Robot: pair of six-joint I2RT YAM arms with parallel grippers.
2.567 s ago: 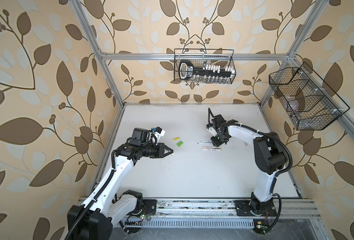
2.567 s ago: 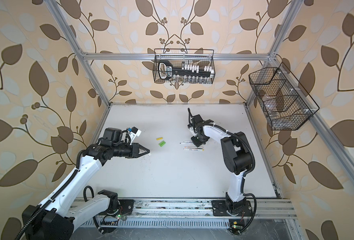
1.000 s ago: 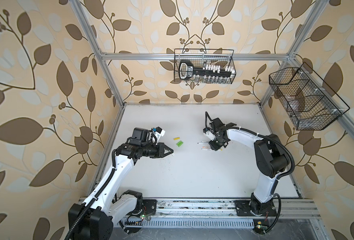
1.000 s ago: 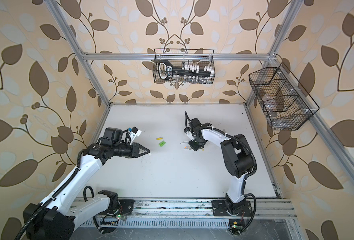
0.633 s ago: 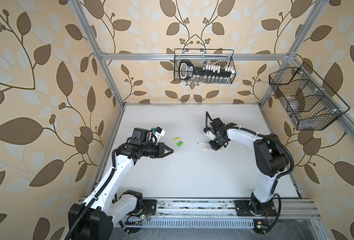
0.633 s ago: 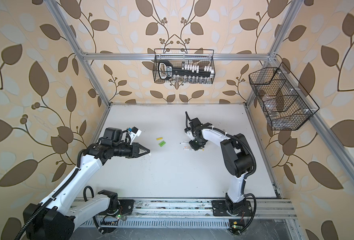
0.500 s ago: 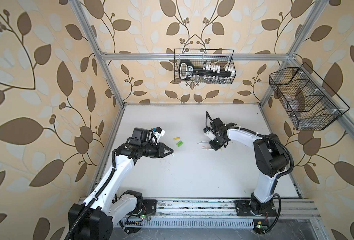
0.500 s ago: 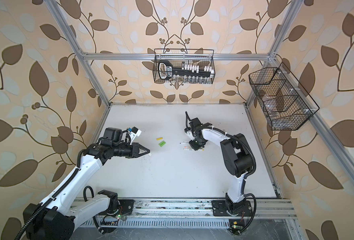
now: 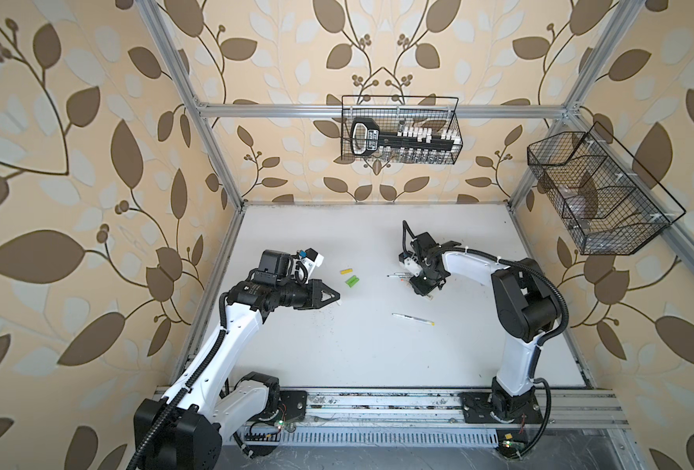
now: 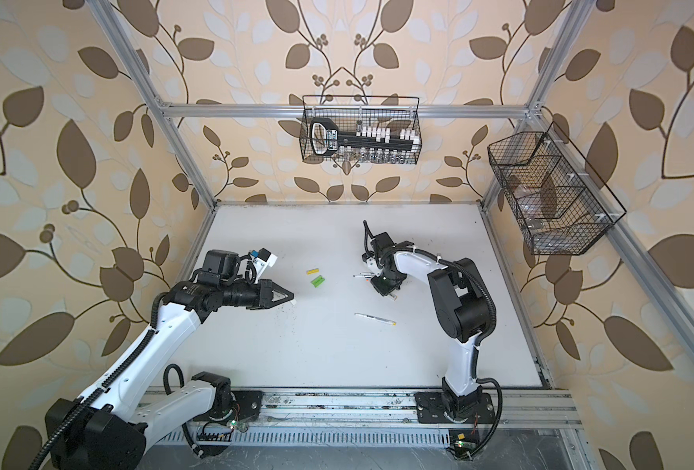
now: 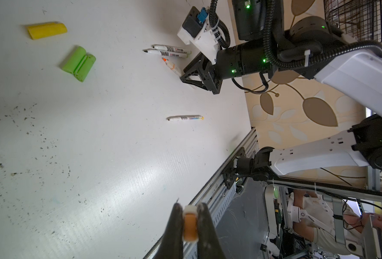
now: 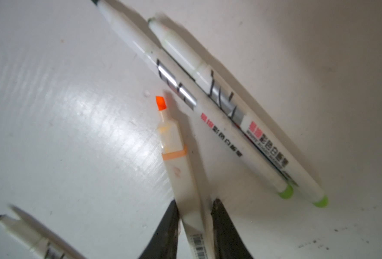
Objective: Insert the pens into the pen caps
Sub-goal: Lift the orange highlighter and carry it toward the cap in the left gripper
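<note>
Leaf-print wallpaper walls [image 9: 92,183]; black wire basket [image 9: 398,97] on far wall, second black wire basket [image 9: 630,236] on right wall. White tabletop [image 9: 357,358], dark specks [image 11: 17,125] toward left. My right gripper [image 12: 194,201] has come down, now open around white orange-tipped highlighter pen [image 12: 176,161]: not yet gripped, closing next, I judge. Two white green-tailed marker pens [image 12: 225,136] just beside, far side; fourth white pen [image 9: 412,318] alone, nearer. My left gripper [image 11: 189,204] pinches pale orange-lined cap [image 11: 189,224]. Yellow cap [image 9: 347,270], two touching green caps [image 9: 352,281] lie between arms.
</note>
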